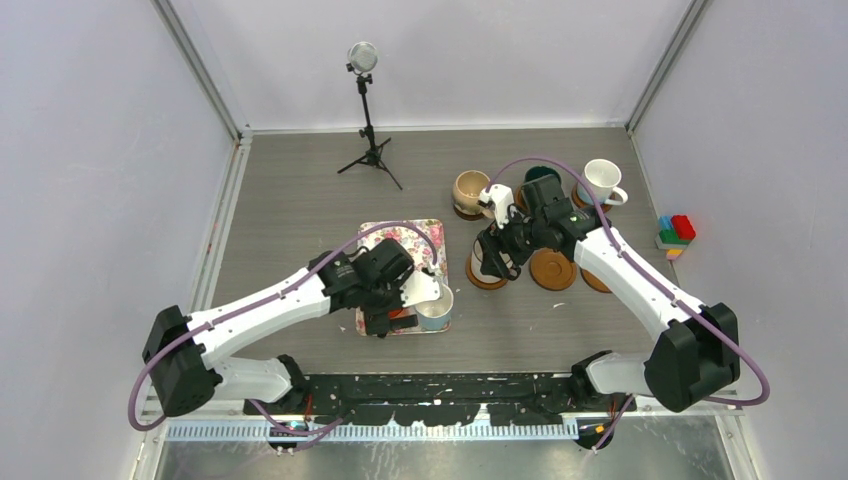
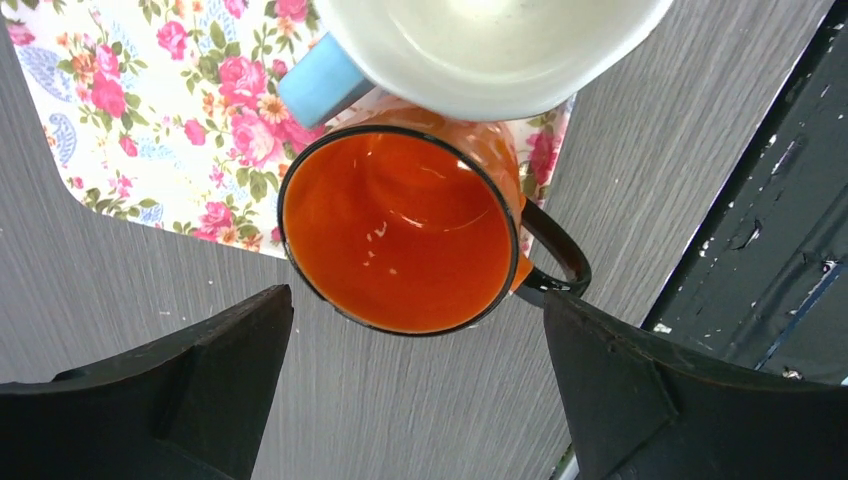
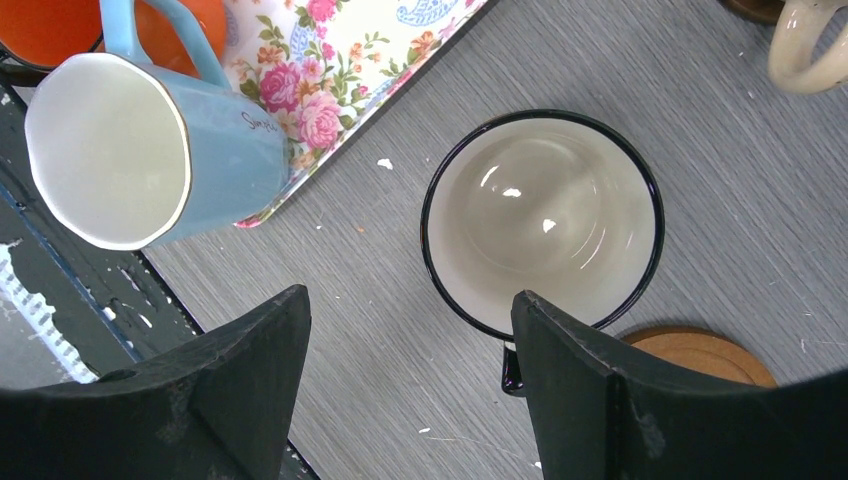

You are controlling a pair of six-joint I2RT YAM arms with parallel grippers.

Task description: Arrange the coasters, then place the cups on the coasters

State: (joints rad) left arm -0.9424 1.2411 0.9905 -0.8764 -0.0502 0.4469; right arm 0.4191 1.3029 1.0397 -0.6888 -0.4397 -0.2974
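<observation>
An orange cup point(image 2: 400, 235) with a black rim stands at the near corner of the floral tray point(image 2: 150, 120). A light blue cup point(image 2: 480, 50) stands just to the right of it. My left gripper point(image 2: 415, 300) hangs open just above the orange cup, a finger on each side, holding nothing. A white black-rimmed cup point(image 3: 542, 220) sits on a coaster point(image 1: 480, 281). My right gripper point(image 3: 410, 295) is open beside it, and its right finger covers the cup's near rim and handle. An empty coaster point(image 1: 552, 268) lies to its right. At the back stand a beige cup point(image 1: 468, 190), a dark green cup point(image 1: 540, 178) and a white cup point(image 1: 603, 180).
A small microphone tripod point(image 1: 368, 150) stands at the back of the table. Coloured toy blocks point(image 1: 676, 235) lie outside the right wall. Another coaster point(image 1: 594, 281) is partly hidden under the right arm. The black base rail point(image 1: 450, 385) runs along the near edge.
</observation>
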